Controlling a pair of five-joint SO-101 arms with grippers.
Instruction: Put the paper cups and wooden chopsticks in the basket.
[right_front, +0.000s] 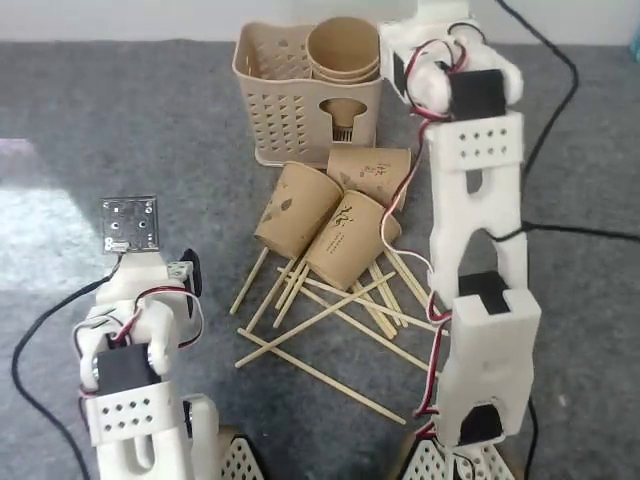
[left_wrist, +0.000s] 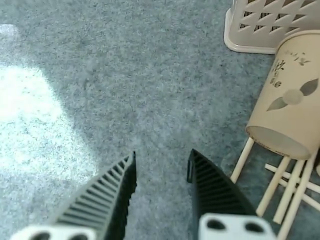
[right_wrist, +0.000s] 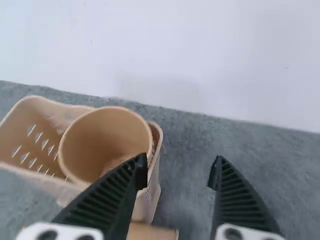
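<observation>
Left gripper (left_wrist: 162, 156): jaws parted a moderate way with nothing between them. It is over bare mat (left_wrist: 100, 75), well out from the basket (right_front: 290, 110), on its front side and toward the left arm's flank.
Chopsticks (right_front: 316, 320): a loose heap on the mat in front of the basket, crossing at many angles. Most run roughly from the basket toward the arm bases, and a few long ones lie slantwise across.
Chopstick count: about a dozen. The exact figure cannot be told, since several pass under the cups.
First cup (right_front: 297, 208): on its side over the stick ends, in front of the basket, mouth toward the basket and base away from it.
Second cup (right_front: 350, 240): on its side, touching the first, on much the same heading.
Third cup (right_front: 372, 170): on its side just beside the basket's front wall, long axis roughly along that wall.
Loose cup count: three.
Nested cups (right_front: 343, 45): upright inside the basket, at the end on the right arm's side. At least two rims show.
Right gripper (right_wrist: 180, 159): jaws wide apart and empty, close beside the basket at the nested cups' end.
Deciding relation (judgement): the first cup lies from the left gripper toward the heap. Its axis points at the basket, so the jaws would have to close across it. The left arm is nearer this cup, and the right gripper is nearer the third.
</observation>
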